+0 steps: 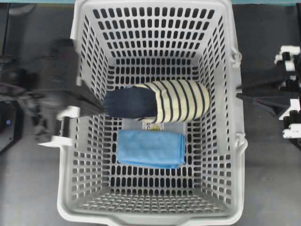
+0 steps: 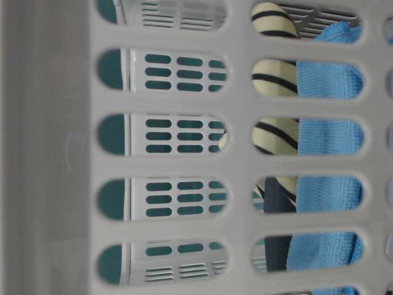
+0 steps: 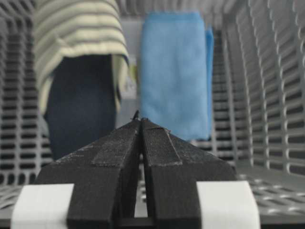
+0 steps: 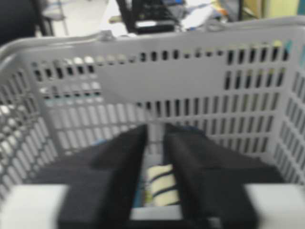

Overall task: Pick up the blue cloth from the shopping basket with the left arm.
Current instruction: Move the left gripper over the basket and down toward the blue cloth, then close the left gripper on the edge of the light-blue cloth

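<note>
The blue cloth [image 1: 150,149] lies folded flat on the floor of the shopping basket [image 1: 241,165], toward the near wall. It also shows in the left wrist view [image 3: 174,71] and through the slots in the table-level view [image 2: 328,135]. My left gripper [image 1: 102,109] is shut and empty. It hangs just inside the basket's left wall, its tip by the navy end of the striped bundle, up and left of the cloth. In the left wrist view the gripper [image 3: 140,120] points between bundle and cloth. My right gripper [image 1: 239,96] sits outside the right wall, fingers slightly apart, empty.
A cream-and-navy striped fabric bundle [image 1: 181,100] lies across the basket's middle, just beyond the cloth's far edge. A small clear packet [image 1: 155,126] peeks out between them. The basket's lattice walls [image 3: 267,95] rise on all sides. Dark table surface [image 1: 28,188] surrounds the basket.
</note>
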`<action>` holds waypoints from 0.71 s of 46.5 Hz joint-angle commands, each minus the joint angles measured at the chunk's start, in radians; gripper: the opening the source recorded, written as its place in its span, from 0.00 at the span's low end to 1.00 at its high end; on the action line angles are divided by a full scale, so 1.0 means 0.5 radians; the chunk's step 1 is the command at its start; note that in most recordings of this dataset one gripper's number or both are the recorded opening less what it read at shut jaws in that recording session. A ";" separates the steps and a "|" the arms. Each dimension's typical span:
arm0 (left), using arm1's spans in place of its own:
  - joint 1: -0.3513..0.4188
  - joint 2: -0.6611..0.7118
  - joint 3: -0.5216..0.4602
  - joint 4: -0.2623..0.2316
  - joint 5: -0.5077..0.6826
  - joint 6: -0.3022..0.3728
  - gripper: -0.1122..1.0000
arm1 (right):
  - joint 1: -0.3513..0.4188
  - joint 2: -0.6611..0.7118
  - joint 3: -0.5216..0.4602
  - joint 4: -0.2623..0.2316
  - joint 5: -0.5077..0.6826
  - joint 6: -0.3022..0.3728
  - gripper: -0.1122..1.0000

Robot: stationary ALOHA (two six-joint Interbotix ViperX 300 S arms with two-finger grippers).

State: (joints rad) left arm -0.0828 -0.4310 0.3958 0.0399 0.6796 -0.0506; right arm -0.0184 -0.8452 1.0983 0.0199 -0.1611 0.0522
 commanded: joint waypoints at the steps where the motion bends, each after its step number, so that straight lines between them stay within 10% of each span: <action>1: -0.021 0.163 -0.212 0.009 0.144 -0.003 0.10 | -0.021 0.006 -0.049 0.006 0.000 0.003 0.37; 10: -0.049 0.454 -0.439 0.006 0.279 0.015 0.12 | -0.021 0.003 -0.052 0.000 0.012 -0.021 0.78; 26: -0.101 0.859 -0.684 0.006 0.374 -0.009 0.85 | -0.043 -0.006 -0.046 0.000 0.021 -0.025 0.75; 33: -0.150 1.000 -0.712 0.006 0.374 -0.012 0.92 | -0.043 -0.012 -0.043 0.000 0.015 -0.025 0.75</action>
State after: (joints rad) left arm -0.1427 0.0506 0.0644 0.0399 0.8698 -0.0552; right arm -0.0399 -0.8544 1.0968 0.0184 -0.1473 0.0399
